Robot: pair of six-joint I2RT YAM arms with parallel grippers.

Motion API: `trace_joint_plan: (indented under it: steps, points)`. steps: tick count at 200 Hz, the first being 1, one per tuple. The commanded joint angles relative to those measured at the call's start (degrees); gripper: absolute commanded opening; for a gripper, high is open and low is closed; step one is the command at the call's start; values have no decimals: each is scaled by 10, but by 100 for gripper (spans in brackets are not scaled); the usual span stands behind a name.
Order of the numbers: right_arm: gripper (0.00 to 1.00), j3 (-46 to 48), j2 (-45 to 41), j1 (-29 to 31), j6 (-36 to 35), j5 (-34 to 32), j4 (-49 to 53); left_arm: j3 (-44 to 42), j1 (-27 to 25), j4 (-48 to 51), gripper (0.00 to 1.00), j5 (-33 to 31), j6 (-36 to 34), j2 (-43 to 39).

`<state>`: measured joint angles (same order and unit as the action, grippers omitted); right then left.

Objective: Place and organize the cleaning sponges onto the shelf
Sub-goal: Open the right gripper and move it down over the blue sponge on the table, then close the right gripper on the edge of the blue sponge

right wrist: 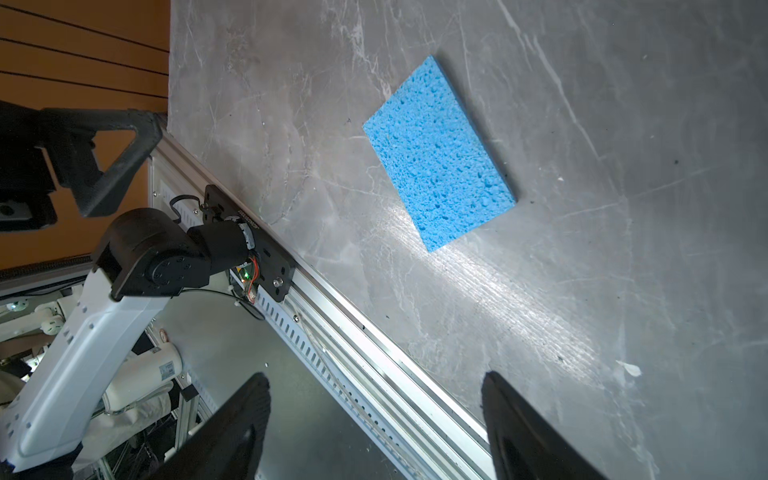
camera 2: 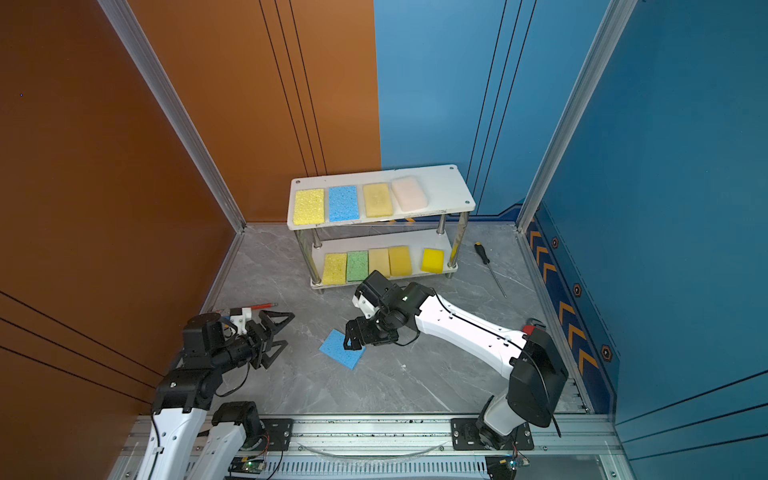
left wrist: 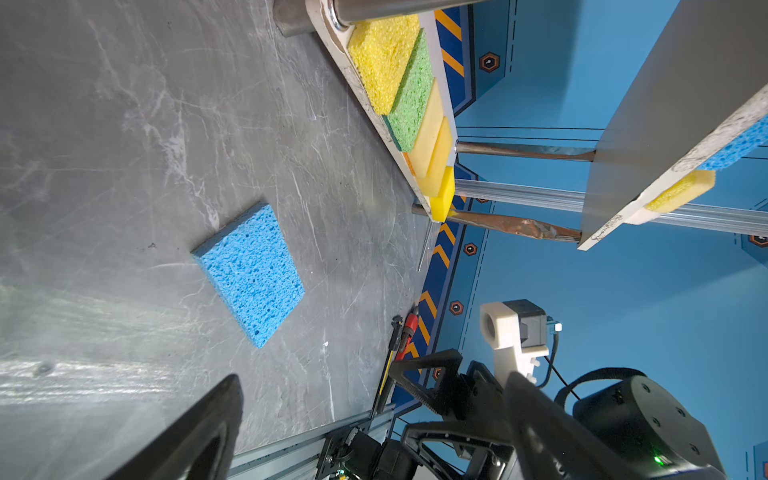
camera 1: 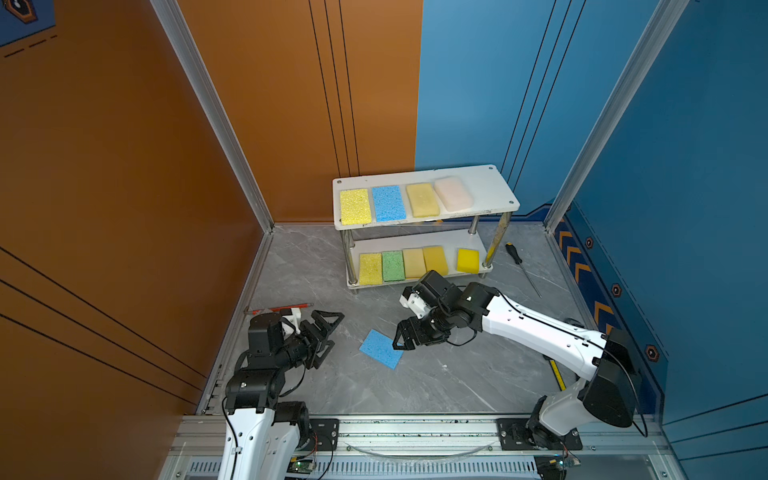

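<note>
Left jaws gape wide and empty on their arm (camera 1: 266, 345) at the bench's (camera 1: 436, 386) left side. Right jaws, also open and holding nothing, hover at the right edge of a blue sponge (camera 1: 376, 351) that lies flat on the bench, in front of the shelf (camera 1: 496, 189). Nine other sponges (camera 1: 355, 206) sit on the shelf: four on top, five below.

Bright even light, white glare streaks on tabletop (right wrist: 519, 299), soft shadows
</note>
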<state>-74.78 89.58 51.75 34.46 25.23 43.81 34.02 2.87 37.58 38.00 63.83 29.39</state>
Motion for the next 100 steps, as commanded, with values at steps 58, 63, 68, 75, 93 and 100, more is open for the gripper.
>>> trace_joint_plan:
  steps: [58, 63, 68, 75, 93, 100]
  points:
    - [87, 8, 123, -23, 41, -14, -73, -20, -9, 8, 98, 2, -35, 46]
    - [86, 5, 128, -25, 38, -15, -73, -19, -9, 9, 98, 2, -38, 50]
    - [86, 2, 133, -27, 34, -16, -73, -19, -9, 8, 98, 2, -42, 54]
    - [86, -2, 140, -29, 26, -21, -73, -17, -9, 10, 98, 2, -44, 60]
    - [84, -18, 157, -35, -14, -31, -69, -20, -12, 9, 98, 4, -49, 69]
    - [84, -26, 166, -38, -33, -30, -66, -22, -13, 9, 98, 5, -50, 69]
